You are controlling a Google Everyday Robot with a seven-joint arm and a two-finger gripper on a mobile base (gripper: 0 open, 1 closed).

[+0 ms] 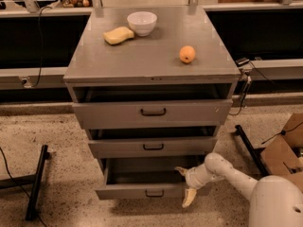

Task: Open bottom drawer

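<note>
Bottom drawer [142,191], flat grey, stands pulled out; pale hand [182,187], released and splayed, straddles its front.

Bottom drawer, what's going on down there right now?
The robot's arm reaches in from the lower right, with its tool at the right end of the bottom drawer. The tool is open, one finger inside the drawer and one in front of the front panel, well to the right of the handle. The drawer stands pulled out, with its inside in view.
</note>
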